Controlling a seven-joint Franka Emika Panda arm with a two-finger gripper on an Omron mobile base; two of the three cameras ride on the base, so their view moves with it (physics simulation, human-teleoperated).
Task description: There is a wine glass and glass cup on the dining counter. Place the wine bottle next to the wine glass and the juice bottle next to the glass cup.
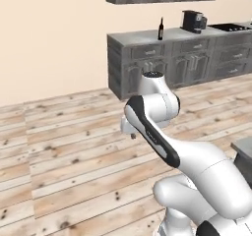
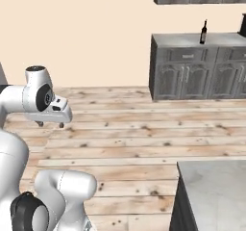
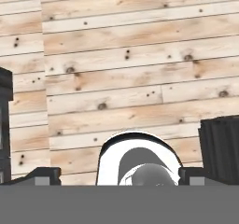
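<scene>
The tall dark wine bottle (image 1: pixel 160 29) stands upright on the far wall counter (image 1: pixel 142 36), near its left end.

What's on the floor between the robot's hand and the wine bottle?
Just bare wooden floor, then grey cabinets under the wine bottle. The right base view shows the hand.

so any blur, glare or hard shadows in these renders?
Left base view: flat even light, no glare; the far wine bottle is small and soft. Right base view: same, the open hand casts no clear shadow. Hand view: floor planks sharp.
</scene>
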